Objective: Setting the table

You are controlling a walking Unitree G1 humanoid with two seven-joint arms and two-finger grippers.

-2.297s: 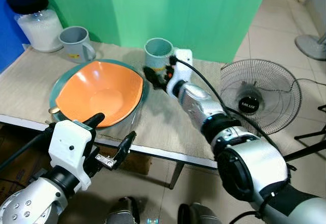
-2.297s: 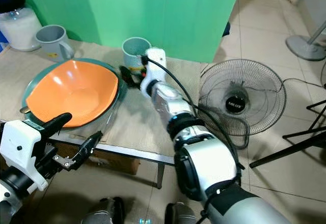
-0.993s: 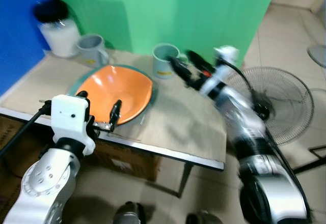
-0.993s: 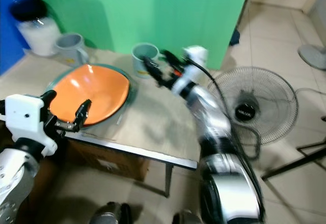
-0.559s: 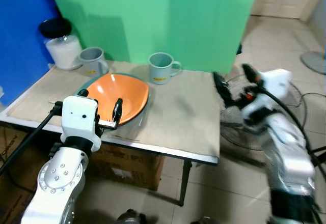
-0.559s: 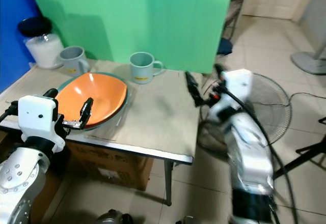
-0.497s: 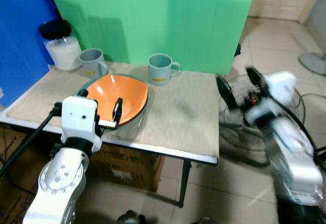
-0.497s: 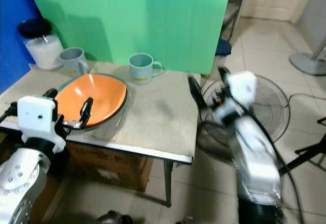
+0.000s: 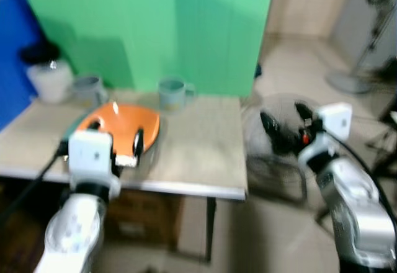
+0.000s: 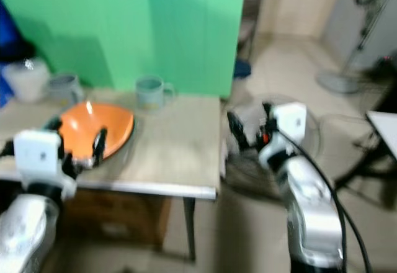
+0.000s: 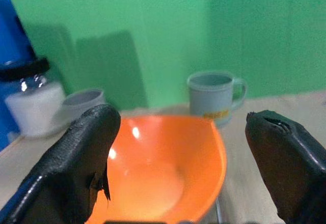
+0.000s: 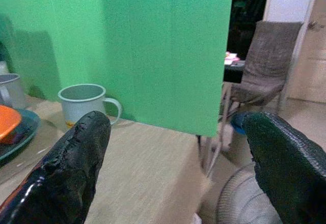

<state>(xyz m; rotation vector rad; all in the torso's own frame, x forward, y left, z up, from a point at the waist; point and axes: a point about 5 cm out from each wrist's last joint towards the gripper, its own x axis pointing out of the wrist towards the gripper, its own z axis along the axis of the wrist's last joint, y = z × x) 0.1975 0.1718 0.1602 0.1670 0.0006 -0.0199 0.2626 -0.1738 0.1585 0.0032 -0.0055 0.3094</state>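
Bowl is sitting just ahead of our left gripper, jaws spread, empty; right gripper, also spread, is hanging off-table.

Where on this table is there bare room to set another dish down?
The table's right half is bare, from the orange bowl and the nearer mug across to the fan-side edge. The left is crowded: bowl, second mug and jar.
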